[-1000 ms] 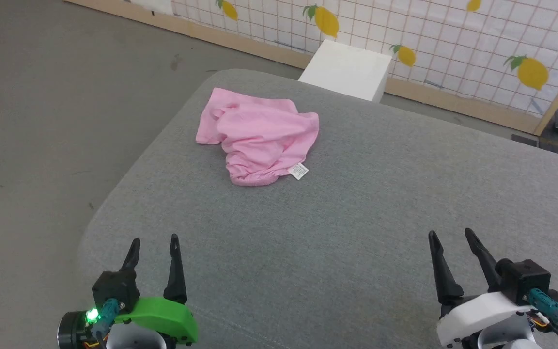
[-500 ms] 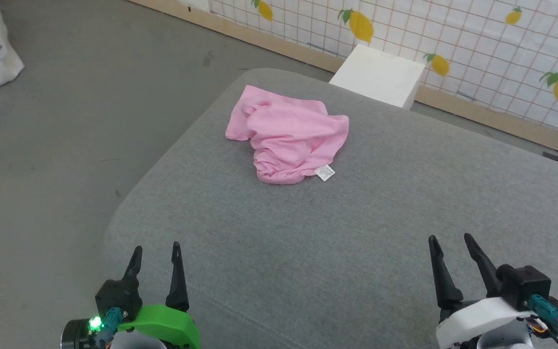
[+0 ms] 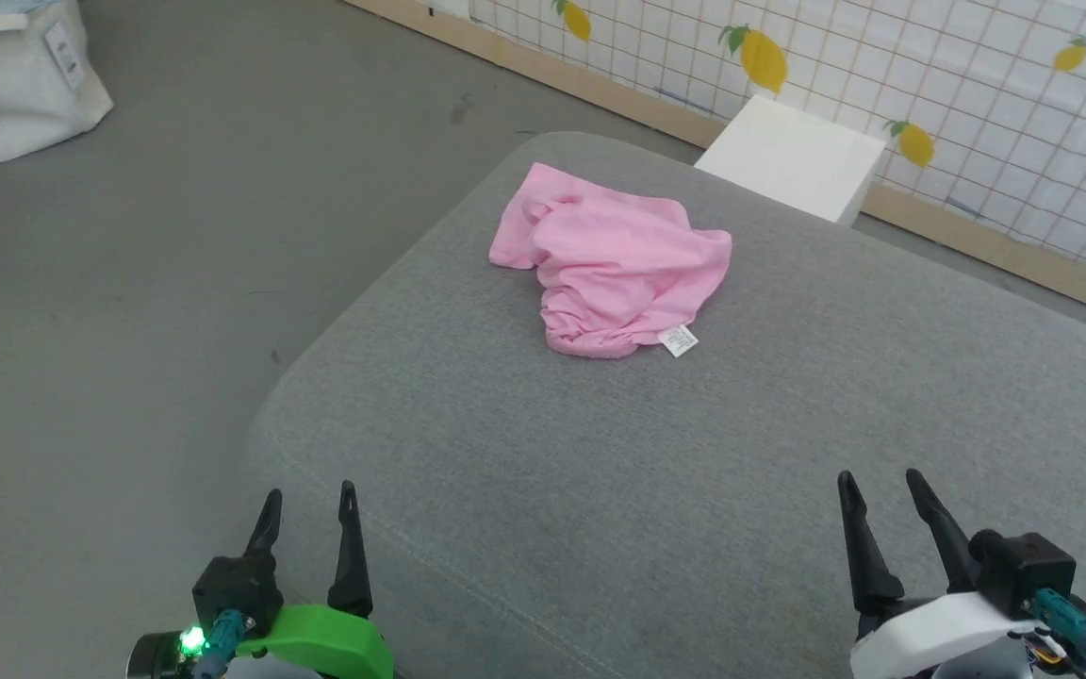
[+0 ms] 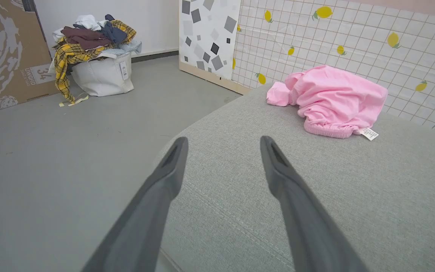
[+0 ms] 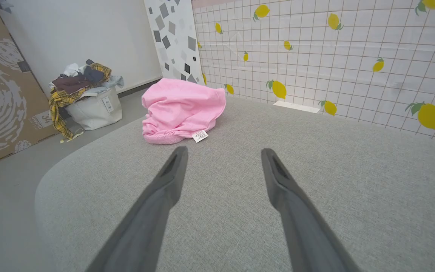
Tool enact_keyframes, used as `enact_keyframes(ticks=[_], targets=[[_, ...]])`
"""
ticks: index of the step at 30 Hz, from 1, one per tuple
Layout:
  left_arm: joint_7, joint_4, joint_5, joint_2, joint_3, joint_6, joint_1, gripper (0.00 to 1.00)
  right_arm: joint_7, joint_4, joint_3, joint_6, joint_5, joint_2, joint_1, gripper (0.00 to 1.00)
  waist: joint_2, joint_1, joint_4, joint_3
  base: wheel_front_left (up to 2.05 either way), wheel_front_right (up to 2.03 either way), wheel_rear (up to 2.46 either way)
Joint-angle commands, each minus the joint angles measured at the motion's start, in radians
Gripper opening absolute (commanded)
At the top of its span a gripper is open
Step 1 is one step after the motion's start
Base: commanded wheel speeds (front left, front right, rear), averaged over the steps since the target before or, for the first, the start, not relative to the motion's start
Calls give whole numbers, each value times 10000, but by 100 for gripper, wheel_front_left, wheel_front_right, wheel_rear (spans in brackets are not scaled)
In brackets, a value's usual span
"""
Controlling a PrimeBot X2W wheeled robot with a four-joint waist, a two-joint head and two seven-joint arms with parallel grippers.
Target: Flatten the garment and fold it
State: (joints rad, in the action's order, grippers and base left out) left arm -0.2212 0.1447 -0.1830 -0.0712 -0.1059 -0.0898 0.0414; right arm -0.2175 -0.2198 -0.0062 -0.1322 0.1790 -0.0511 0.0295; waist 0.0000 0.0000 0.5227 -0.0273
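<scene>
Marks a turn of the whole robot, arms and head camera together: carries the garment (image 3: 614, 259), the white box (image 3: 793, 156) behind it and the lemon-print wall (image 3: 977, 94) rightward together in the head view against the earlier pictures, and brings a white bag (image 3: 20, 94) into the upper left corner. Leaves the garment itself lying as before, a crumpled pink heap in the upper middle of the frame, on the far left part of the grey upholstered surface (image 3: 600, 490), close to its rounded far edge. Shows the gathered waistband (image 3: 590, 339) along the heap's lower edge, with the small white label (image 3: 678, 340) poking out at the lower right onto the grey. Puts the left pincer (image 3: 309, 490) at the lower left and the right pincer (image 3: 879, 474) at the lower right, each with fingers parted a moderate way, gripping nothing, well apart from the cloth. Looks thin, soft and light: likely to hang limp, bunch and slide layer over layer rather than keep any shape. Suggests taking hold at the waistband, the thickest and firmest part, one pincer toward each end, so as to lift and spread it. Calls for a shallow pinch, to avoid catching both layers. Cannot make out the leg hems within the folds.
</scene>
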Motion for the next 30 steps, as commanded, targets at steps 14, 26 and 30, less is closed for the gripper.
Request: enact_keyframes(ticks=[14, 26, 30], targets=[[-359, 286, -415, -219, -193, -196, 254, 100, -365, -439, -92, 15, 291, 9, 177, 100, 0, 0, 614, -135, 0, 0, 0], [-6, 223, -495, -551, -485, 187, -1040, 100, -155, -21, -288, 15, -35, 9, -104, 100, 0, 0, -19, 206, 0, 0, 0], [329, 588, -913, -608, -496, 771, -2472, 100, 32, 302, -382, 15, -238, 9, -265, 100, 0, 0, -488, 598, 0, 0, 0]])
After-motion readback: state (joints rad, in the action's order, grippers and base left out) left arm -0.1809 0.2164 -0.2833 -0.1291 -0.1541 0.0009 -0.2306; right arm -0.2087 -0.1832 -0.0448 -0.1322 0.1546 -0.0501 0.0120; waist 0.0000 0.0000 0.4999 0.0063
